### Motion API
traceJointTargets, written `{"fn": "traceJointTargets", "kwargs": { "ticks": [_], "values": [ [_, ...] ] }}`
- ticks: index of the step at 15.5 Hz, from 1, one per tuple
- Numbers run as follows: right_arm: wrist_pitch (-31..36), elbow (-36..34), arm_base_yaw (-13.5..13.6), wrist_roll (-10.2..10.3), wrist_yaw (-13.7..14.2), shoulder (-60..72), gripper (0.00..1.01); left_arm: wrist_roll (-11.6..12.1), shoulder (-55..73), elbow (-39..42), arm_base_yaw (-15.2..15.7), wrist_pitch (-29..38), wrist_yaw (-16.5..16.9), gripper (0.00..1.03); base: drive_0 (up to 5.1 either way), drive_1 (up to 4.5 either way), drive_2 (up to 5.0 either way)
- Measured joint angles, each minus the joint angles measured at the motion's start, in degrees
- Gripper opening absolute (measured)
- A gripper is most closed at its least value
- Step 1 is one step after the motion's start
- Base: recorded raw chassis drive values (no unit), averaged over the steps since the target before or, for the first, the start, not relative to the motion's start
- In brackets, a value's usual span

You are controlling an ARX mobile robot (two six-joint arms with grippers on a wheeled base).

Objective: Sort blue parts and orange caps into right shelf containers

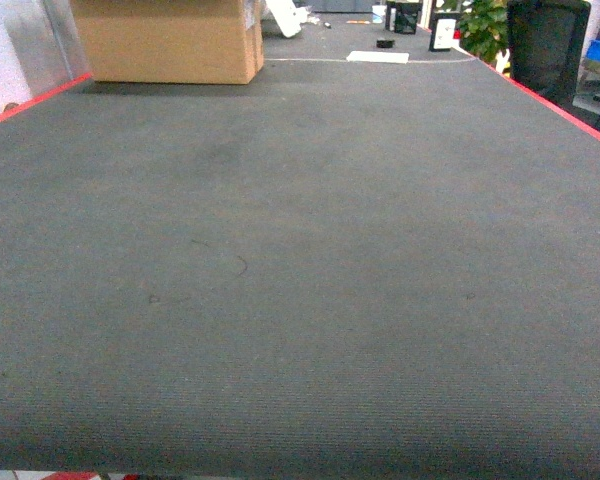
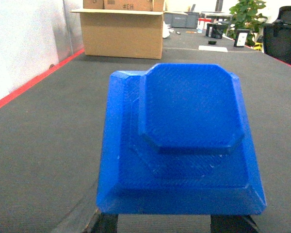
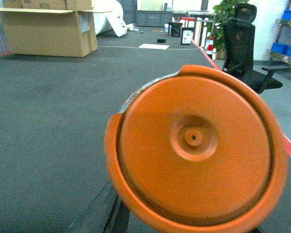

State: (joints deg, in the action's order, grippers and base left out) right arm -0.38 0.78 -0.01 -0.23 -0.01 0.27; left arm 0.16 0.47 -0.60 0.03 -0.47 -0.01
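Observation:
A blue part (image 2: 184,145), a stepped slab with cut corners, fills the left wrist view. My left gripper (image 2: 167,224) is shut on its near edge, and the dark fingers (image 2: 106,224) show just under it. A round orange cap (image 3: 194,155) with a small centre hub fills the right wrist view. My right gripper (image 3: 184,229) is shut on its lower rim; only one dark finger (image 3: 111,218) shows, at the lower left. Blue containers (image 3: 285,48) sit on a metal shelf far off at the right edge. Neither gripper appears in the head view.
Grey carpet (image 1: 300,280) spreads ahead, edged with red tape (image 1: 550,105) on both sides. A large cardboard box (image 1: 170,40) stands at the far left. A black office chair (image 3: 242,43) and a potted plant (image 1: 485,30) are at the far right.

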Motion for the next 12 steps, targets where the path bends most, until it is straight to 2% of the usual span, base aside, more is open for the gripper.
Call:
{"fn": "traceJointTargets", "kwargs": {
  "ticks": [7, 12],
  "values": [
    [0.0, 0.0, 0.0, 0.0, 0.0, 0.0, 0.41, 0.0, 0.0, 0.0, 0.0, 0.1, 0.0, 0.42, -0.2, -0.2, -0.2],
    [0.0, 0.0, 0.0, 0.0, 0.0, 0.0, 0.41, 0.0, 0.0, 0.0, 0.0, 0.1, -0.1, 0.42, -2.0, -1.98, -2.0]
  ]
}}
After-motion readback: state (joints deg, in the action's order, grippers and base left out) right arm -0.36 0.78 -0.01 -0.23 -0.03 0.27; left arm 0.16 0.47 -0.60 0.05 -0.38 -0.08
